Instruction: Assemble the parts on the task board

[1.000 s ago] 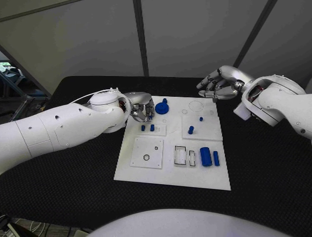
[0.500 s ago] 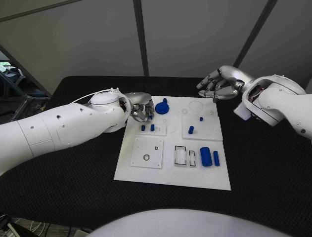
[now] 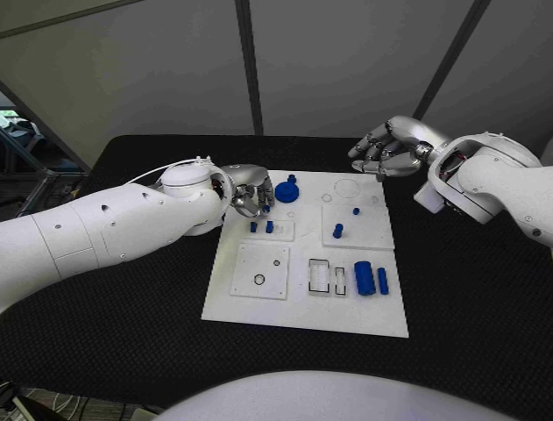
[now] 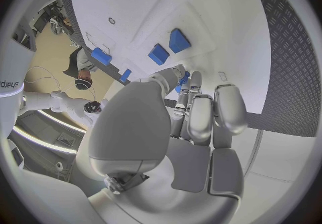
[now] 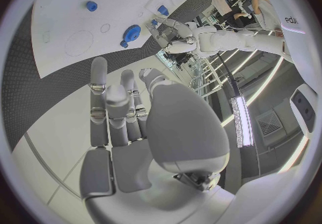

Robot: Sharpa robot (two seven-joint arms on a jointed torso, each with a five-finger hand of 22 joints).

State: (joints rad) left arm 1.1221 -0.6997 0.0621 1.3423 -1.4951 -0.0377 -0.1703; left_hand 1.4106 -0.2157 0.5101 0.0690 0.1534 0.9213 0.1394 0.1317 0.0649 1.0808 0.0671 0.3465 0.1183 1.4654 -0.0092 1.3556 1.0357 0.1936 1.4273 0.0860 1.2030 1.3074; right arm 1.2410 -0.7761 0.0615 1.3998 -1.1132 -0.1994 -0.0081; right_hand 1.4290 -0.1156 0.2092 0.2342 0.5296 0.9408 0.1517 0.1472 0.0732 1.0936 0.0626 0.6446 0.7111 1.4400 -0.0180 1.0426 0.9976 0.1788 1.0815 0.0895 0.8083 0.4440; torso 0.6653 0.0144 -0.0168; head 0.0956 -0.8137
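The white task board lies mid-table. My left hand hovers at its far left corner, fingers curled, and pinches a small blue part between thumb and fingers. Beside that hand sits a round blue knob. Two short blue pegs stand just below it; the left wrist view shows these pegs too. Another blue peg stands mid-board. A blue cylinder and a thin blue bar lie at the right. My right hand hangs above the board's far right corner, holding nothing.
A raised white square plate with a small hole and two empty rectangular slots sit on the board's near half. Black table surrounds the board. The right wrist view shows the knob and my left hand.
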